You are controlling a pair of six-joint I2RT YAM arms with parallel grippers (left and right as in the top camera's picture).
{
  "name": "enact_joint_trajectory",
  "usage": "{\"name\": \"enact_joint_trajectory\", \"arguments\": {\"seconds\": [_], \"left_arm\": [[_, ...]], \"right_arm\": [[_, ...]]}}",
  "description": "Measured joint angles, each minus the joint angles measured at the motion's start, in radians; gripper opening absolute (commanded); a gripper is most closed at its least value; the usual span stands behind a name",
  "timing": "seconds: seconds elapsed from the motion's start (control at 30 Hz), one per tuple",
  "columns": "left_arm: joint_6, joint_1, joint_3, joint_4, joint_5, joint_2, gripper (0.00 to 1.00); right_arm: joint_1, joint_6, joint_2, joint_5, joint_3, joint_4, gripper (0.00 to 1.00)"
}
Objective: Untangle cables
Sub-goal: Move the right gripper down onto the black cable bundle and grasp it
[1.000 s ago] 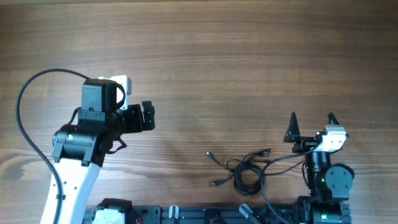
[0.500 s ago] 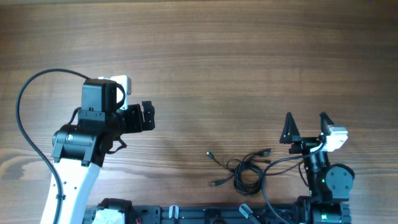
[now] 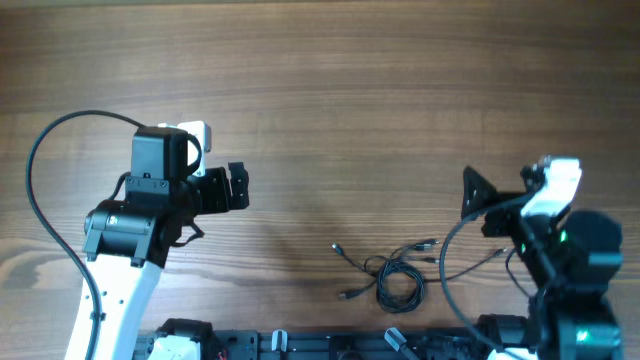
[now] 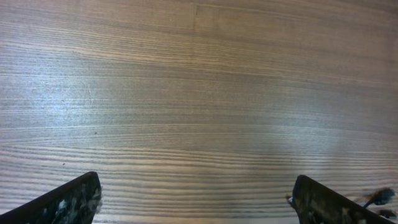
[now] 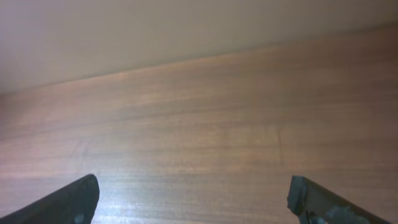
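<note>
The cables (image 3: 396,275) lie in a small tangle of thin black loops near the table's front edge, with plug ends sticking out to the left (image 3: 337,248) and upper right. One plug end (image 4: 380,197) shows at the far right of the left wrist view. My left gripper (image 3: 238,187) is open and empty over bare wood, well left of the tangle; its fingers (image 4: 196,199) stand wide apart. My right gripper (image 3: 500,190) is open and empty, raised above and to the right of the tangle. Its wrist view (image 5: 193,199) shows only wood and wall.
The right arm's thicker black wire (image 3: 446,268) hangs in a curve just right of the tangle. The left arm's thick wire (image 3: 35,160) loops out at the far left. The arms' mounting rail (image 3: 330,345) runs along the front edge.
My right arm has risen and its wrist has turned, with its gripper still open. The left arm and the cables have not moved.
</note>
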Motion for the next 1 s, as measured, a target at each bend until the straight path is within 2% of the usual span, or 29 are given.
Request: {"name": "enact_joint_trajectory", "arguments": {"seconds": [0.17,0.27,0.57,0.7,0.9,1.0], "left_arm": [[0.0,0.0,0.0,0.0,0.0,0.003,1.0],[0.0,0.0,0.0,0.0,0.0,0.003,1.0],[0.0,0.0,0.0,0.0,0.0,0.003,1.0],[0.0,0.0,0.0,0.0,0.0,0.003,1.0],[0.0,0.0,0.0,0.001,0.0,0.003,1.0],[0.0,0.0,0.001,0.0,0.0,0.003,1.0]], "right_arm": [[0.0,-0.015,0.273,-0.002,0.252,-0.228,1.0],[0.0,-0.007,0.372,-0.039,0.322,-0.249,1.0],[0.0,0.179,0.608,-0.148,0.328,-0.328,1.0],[0.0,0.154,0.678,-0.22,0.328,-0.36,1.0],[0.0,0.108,0.693,-0.273,0.328,-0.457,1.0],[0.007,0.101,0.693,-0.288,0.328,-0.558,1.0]]}}
